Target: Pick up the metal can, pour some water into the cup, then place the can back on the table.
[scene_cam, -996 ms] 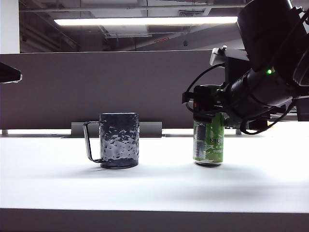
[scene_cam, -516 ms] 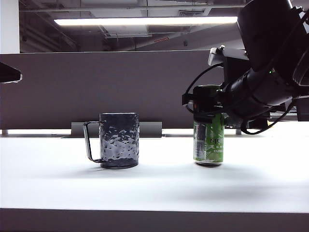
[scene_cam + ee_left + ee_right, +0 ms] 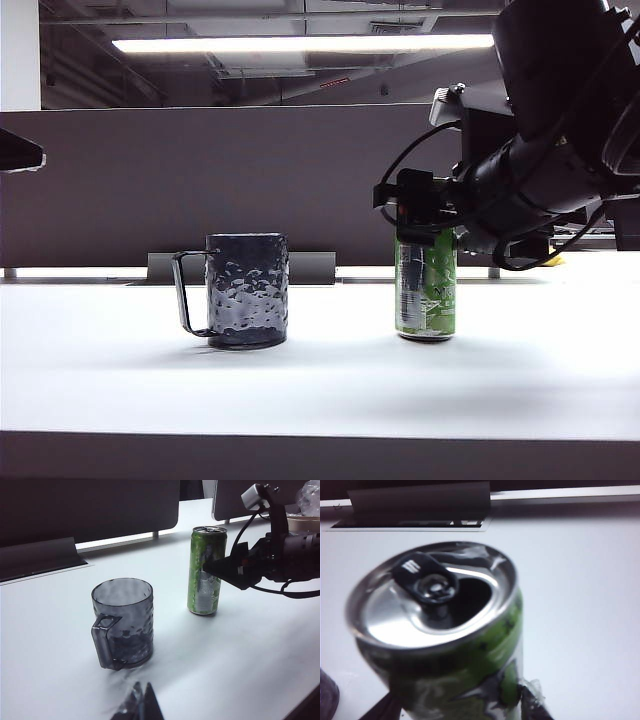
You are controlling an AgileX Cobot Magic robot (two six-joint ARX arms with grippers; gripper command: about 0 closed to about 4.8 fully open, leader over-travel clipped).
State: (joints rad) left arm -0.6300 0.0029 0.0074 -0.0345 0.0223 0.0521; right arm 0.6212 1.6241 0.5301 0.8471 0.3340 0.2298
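Exterior view: metal can [image 3: 426,290] stands mid-desk [image 3: 320,385], right of cup [image 3: 247,290]; right pincer [image 3: 425,210] clasps its upper body.

Left wrist view: left pincer [image 3: 140,705] cannot tell.

Right wrist view: opened, thin-walled, probably slippery; grip mid-body gently.

text: none legible | metal can [image 3: 426,290]: label blurred, unreadable
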